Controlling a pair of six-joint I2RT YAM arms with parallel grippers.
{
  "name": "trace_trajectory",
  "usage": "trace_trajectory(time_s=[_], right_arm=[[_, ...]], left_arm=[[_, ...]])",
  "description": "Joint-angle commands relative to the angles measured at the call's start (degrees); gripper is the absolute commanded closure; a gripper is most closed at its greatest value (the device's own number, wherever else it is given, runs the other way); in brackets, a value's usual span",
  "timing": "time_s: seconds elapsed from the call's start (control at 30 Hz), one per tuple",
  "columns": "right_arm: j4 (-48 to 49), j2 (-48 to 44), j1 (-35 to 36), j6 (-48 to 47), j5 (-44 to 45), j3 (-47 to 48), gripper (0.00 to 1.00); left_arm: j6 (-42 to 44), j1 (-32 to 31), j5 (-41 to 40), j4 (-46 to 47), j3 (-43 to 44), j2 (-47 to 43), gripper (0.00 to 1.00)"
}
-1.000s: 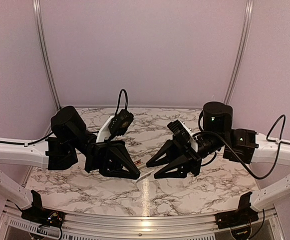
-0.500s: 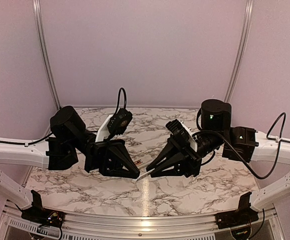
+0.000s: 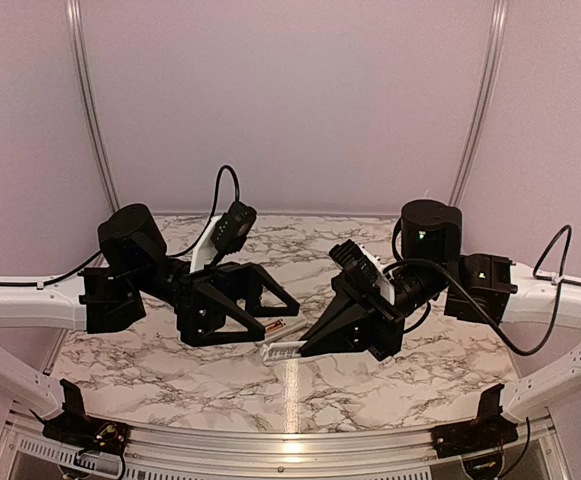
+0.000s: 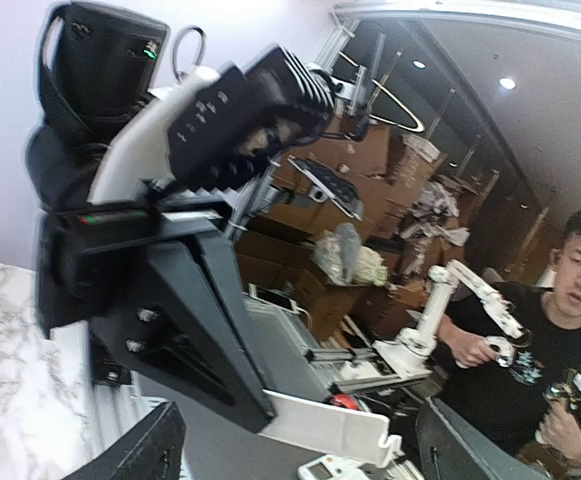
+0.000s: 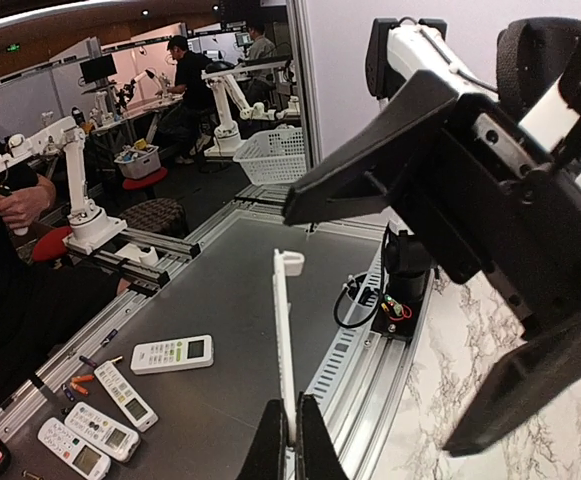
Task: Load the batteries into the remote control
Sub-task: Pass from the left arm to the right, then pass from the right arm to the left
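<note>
And there went the handover: the left gripper [image 3: 282,318] sprang wide above the batteries [image 3: 278,326] lying mid-table toward the near edge, while the right gripper [image 5: 288,440] pinched the white plastic piece [image 5: 282,340], remote control or just its cover we couldn't tell, so loading waited.

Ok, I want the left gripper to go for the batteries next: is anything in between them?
Nothing visible does. The batteries lie in a white holder or remote on the table, far below the tips of the open left gripper. The right gripper, shut on a thin white piece, sits close by the left one and might crowd the reach.
</note>
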Motion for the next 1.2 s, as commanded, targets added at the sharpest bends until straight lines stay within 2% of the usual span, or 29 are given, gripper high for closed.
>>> trace_trajectory(time_s=[0.0, 0.1, 0.17, 0.43, 0.77, 0.97, 1.17], right_arm=[[-3.1, 3.0, -1.1, 4.4, 2.0, 2.9, 1.00], [-5.6, 6.0, -4.3, 7.5, 2.9, 2.6, 1.00], [-7.6, 8.5, -7.3, 9.0, 2.5, 2.5, 1.00], [-12.8, 17.8, -13.3, 13.4, 1.9, 2.4, 1.00], [-8.5, 23.6, -13.6, 18.7, -5.5, 1.1, 1.00], [-8.8, 24.2, -13.6, 18.7, -5.7, 1.1, 1.00], [-8.6, 24.8, -13.6, 19.0, -6.1, 1.0, 1.00]], left_arm=[[19.1, 2.9, -19.0, -24.0, 2.1, -10.5, 0.06], [31.0, 2.9, -38.0, -38.5, 3.3, -14.7, 0.05], [38.4, 2.8, -46.5, -44.3, 2.6, -16.1, 0.06], [58.7, -4.1, -62.8, -56.0, -1.5, -17.0, 0.15], [70.9, -10.4, -67.4, -60.4, 0.2, -8.8, 0.25], [73.5, -11.3, -68.3, -60.8, 1.7, -3.6, 0.37], [74.6, -12.4, -68.7, -57.5, 2.3, -2.3, 0.41]])
